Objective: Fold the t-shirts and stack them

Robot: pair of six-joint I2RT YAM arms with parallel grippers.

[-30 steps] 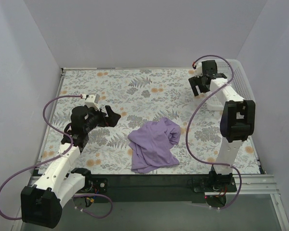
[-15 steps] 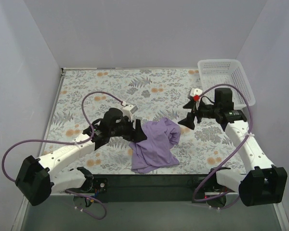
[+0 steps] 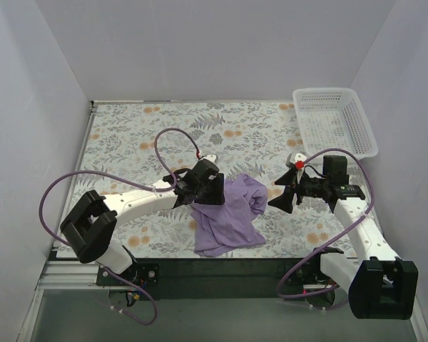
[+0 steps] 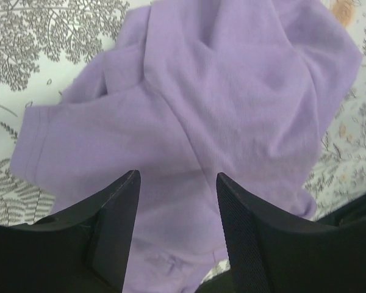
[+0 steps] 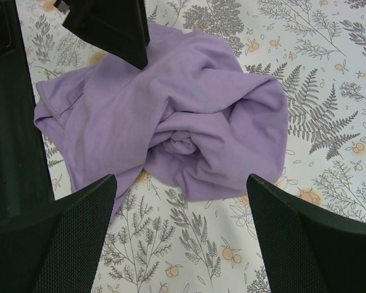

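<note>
1. Bare floral worktop [image 3: 128, 135] is shown along the left wall and across the far side, behind both arms.

2. The left arm is stretched rightward across the worktop. The left end effector [image 3: 211, 194] is placed over the left edge of the t-shirt [image 3: 232, 217]. In the left wrist view its jaws are set at a moderate gap, and the purple fabric between the fingers [image 4: 119, 207] lies flat. It cannot be told whether the tips touch the cloth.

3. The t-shirt is located at the centre of the worktop, crumpled, with its lower edge close to the near edge of the worktop. A hemmed sleeve edge is seen at the left in the left wrist view. The right side is bunched into a twisted fold.

4. The right end effector [image 3: 279, 191] is held just beside the bunched right edge, apart from it. Its jaws are spread wide, and the fold is framed between the fingers [image 5: 79, 213] in the right wrist view. A strip of bare worktop is visible between the tips and the cloth.

5. A white lattice basket [image 3: 362, 128] is positioned in the far right corner, well apart from the t-shirt.
</note>
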